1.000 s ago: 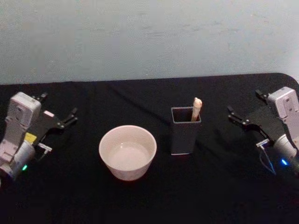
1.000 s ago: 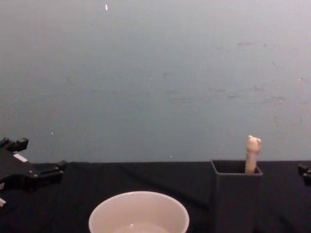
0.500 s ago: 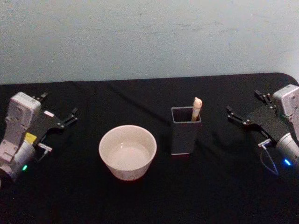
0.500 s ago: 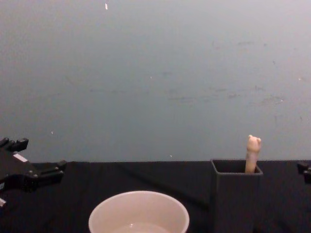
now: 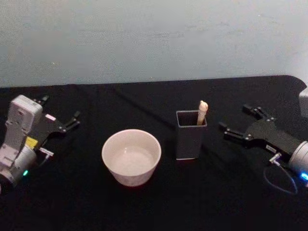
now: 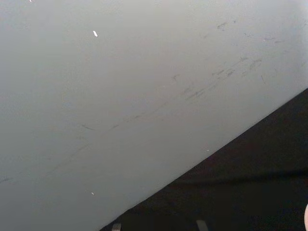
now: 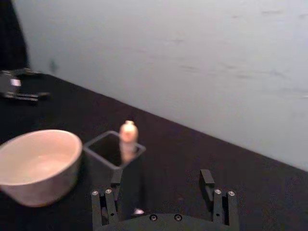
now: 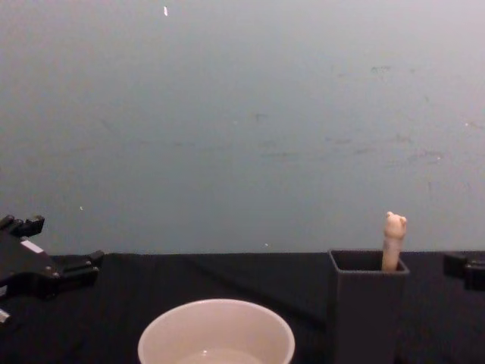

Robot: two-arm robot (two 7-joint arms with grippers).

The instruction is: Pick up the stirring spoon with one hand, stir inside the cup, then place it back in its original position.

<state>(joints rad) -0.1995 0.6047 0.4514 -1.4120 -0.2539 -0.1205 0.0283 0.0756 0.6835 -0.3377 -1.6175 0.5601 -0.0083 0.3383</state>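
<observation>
broadly, a pale blue-grey wall (image 5: 144,38) rises behind everything, scuffed here and there. below it a black-covered worktop (image 5: 154,211) spreads across the head view, with its far right corner rounded.

the left end effector (image 5: 60,107) sits at the left edge of the worktop, well apart from the task's things. its two black fingers are spread apart with nothing between them. the right end effector (image 5: 234,117) hangs over the right side of the worktop. it points toward the holder (image 5: 191,142) and is near it but not touching. its fingers are spread wide and grip nothing. the right wrist view looks past both fingers at the holder, with the cup (image 5: 131,177) to the left of it.

the cup, round and cream-white, stands near the middle of the worktop, left of the holder and a little apart from it. its inside is pale, and whether it holds any liquid cannot be told. the holder is dark grey, square and upright.

the stirring spoon (image 5: 202,111) stands in the holder, leaning at its far right corner. only the cream handle and the bear-head knob rise above the rim. the metal bowl is hidden inside.
</observation>
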